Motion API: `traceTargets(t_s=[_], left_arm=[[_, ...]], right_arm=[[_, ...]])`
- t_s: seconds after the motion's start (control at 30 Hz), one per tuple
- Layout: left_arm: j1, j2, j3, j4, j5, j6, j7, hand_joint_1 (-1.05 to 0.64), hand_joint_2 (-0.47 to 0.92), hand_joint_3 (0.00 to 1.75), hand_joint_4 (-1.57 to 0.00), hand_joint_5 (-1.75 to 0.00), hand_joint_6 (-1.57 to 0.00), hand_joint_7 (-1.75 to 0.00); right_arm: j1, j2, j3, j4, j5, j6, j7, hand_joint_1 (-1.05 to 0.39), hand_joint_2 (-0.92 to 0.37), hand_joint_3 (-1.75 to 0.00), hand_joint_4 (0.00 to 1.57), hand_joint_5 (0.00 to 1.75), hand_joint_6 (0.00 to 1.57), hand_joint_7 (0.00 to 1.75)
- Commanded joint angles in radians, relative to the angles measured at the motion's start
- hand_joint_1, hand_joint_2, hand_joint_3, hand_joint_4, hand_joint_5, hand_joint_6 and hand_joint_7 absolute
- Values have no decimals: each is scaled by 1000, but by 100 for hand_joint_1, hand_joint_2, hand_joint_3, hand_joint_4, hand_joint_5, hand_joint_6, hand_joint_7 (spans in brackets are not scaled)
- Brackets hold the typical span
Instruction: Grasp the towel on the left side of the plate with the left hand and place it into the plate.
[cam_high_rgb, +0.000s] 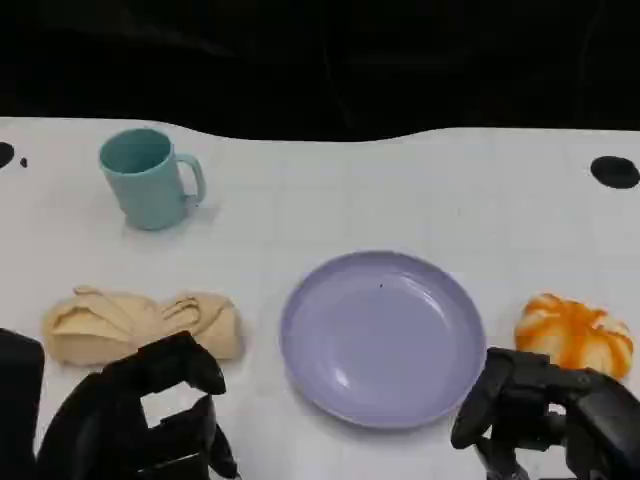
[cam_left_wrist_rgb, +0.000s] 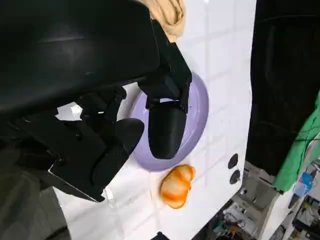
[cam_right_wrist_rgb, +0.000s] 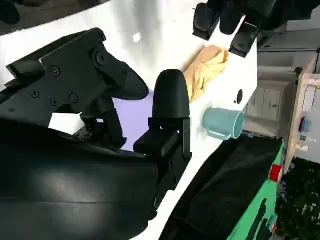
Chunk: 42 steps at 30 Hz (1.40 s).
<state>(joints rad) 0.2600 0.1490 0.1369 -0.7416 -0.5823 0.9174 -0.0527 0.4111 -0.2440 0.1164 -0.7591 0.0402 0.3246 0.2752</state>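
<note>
The white counter is being seen spread wide, its far edge being met by a dark backdrop. The purple plate is being shown near the counter's middle, lying flat with nothing in it. The tan towel is being seen crumpled to the left of the plate, just beside its rim but apart from it, with a strip of bare counter being left between them. The left hand is being held just in front of the towel, on the robot's side, with its fingers nearly closed and nothing being grasped; whether the fingertips are touching the cloth cannot be told. The right hand is being held at the plate's near right, fingers apart and holding nothing. A teal mug is being seen upright well behind the towel, handle turned to the right. An orange-and-white pumpkin-like thing is being shown right of the plate, just behind the right hand.
</note>
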Motion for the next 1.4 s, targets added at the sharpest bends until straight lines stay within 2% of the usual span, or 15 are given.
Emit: traceTargets(t_s=[0.03,0.93,1.03,1.07,1.13,1.17,1.3,1.37,1.4], left_arm=[[-4,18,4,7,5,-16,-9,-7,46,144,-81,-175,-69,-167],[7,29,-6,13,17,-70,-14,-7,46,144,-81,-175,-69,-167],[22,11,-13,16,49,-147,-12,-2,46,143,-80,-175,-74,-156],[26,11,-19,14,68,-171,-9,-4,48,139,-74,-169,-70,-143],[29,14,-27,13,100,-209,-5,-7,49,133,-71,-160,-66,-128],[30,16,-30,15,115,-226,-5,-10,50,126,-67,-153,-63,-116],[38,25,-49,26,179,-310,-24,-16,56,106,-60,-139,-59,-92],[48,46,-69,50,247,-413,-54,-19,66,86,-55,-131,-55,-81],[54,59,-83,67,295,-475,-64,-22,75,68,-53,-121,-53,-71]], right_arm=[[2,-4,-2,-4,6,0,-3,-7,-57,-110,74,168,68,136],[-1,-6,3,-9,1,5,-4,-7,-55,-113,75,167,68,136],[0,-5,4,-7,0,2,-6,-7,-55,-113,75,167,68,137],[0,-6,4,-7,-3,0,-6,-7,-54,-113,75,167,68,136],[1,-6,5,-8,-2,1,-6,-7,-55,-113,75,167,68,136],[1,-5,6,-8,-2,0,-6,-7,-55,-113,75,167,68,136],[1,-4,10,-10,-4,0,-10,-7,-54,-113,75,168,69,136],[3,-4,13,-14,-4,6,-12,-7,-54,-113,75,168,68,136],[3,-3,14,-15,-3,8,-13,-8,-55,-113,75,168,68,136]])
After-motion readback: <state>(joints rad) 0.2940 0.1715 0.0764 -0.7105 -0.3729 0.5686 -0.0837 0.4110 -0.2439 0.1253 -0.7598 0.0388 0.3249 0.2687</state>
